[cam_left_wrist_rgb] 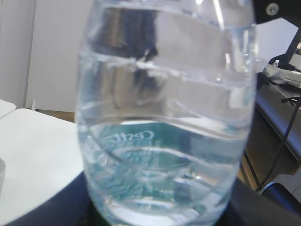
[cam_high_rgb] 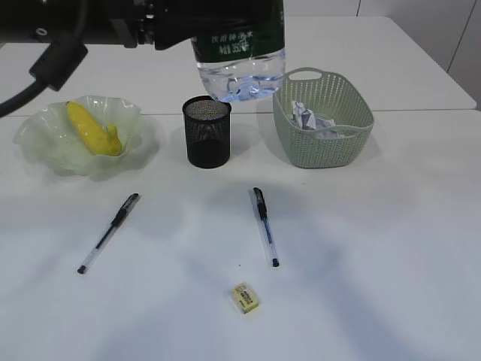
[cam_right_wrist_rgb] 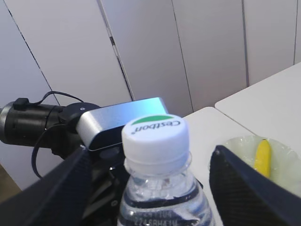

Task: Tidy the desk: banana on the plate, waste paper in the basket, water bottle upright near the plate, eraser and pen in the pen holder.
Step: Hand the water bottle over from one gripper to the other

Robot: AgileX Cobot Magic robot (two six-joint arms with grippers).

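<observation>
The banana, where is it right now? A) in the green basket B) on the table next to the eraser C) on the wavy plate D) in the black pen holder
C: the yellow banana lies on the pale green wavy plate at the left, away from the basket, the pen holder and the eraser.

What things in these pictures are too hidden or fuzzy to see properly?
- Water bottle: in the exterior view the frame's top edge cuts off its cap and neck.
- Left gripper: the left wrist view is filled by the bottle, so its jaws are hidden.
- Waste paper: partly hidden by the basket wall in the exterior view.
- Eraser: its printing is too small to read.
- Banana: the right gripper's dark finger covers its lower end in the right wrist view.
</observation>
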